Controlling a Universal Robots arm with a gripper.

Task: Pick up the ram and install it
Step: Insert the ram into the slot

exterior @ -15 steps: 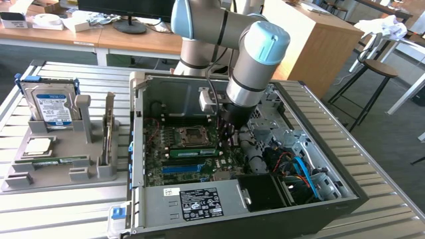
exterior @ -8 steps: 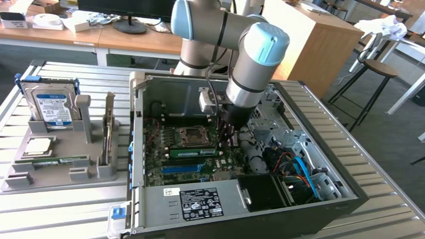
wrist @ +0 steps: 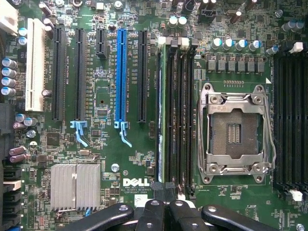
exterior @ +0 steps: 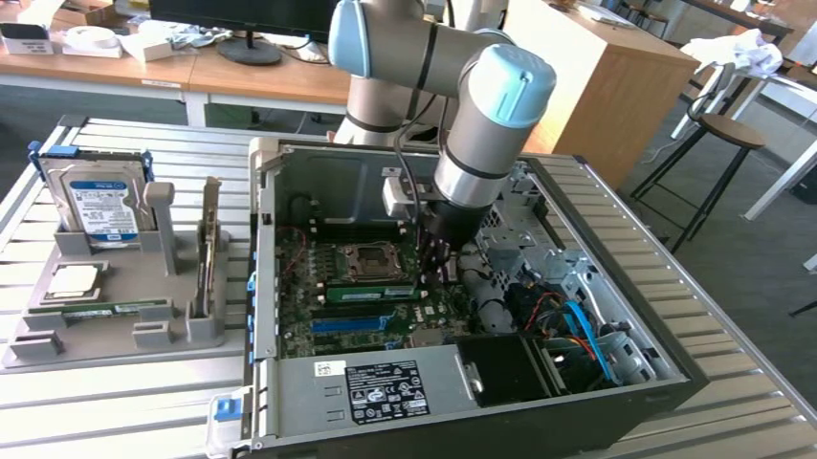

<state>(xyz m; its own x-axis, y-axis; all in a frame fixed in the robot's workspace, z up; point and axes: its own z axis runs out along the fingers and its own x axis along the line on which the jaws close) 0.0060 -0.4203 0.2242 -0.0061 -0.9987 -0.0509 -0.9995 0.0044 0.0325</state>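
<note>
The ram (wrist: 162, 110) stands edge-on in the outermost of the memory slots beside the empty processor socket (wrist: 233, 127). In the exterior view the ram (exterior: 370, 293) is a green stick lying along the motherboard inside the open computer case. My gripper (wrist: 166, 192) is shut, its black fingers pressed together directly over one end of the ram. I cannot tell whether the tips touch it. From outside, the gripper (exterior: 445, 275) reaches straight down into the case, right at that end of the stick.
The case walls (exterior: 262, 287) and the labelled power supply (exterior: 383, 392) box the arm in. Blue and orange cables (exterior: 575, 325) lie at the exterior view's right. A grey holder (exterior: 128, 277) on the table carries a hard drive (exterior: 102, 206), a silver processor (exterior: 75, 280) and an upright card (exterior: 209, 249).
</note>
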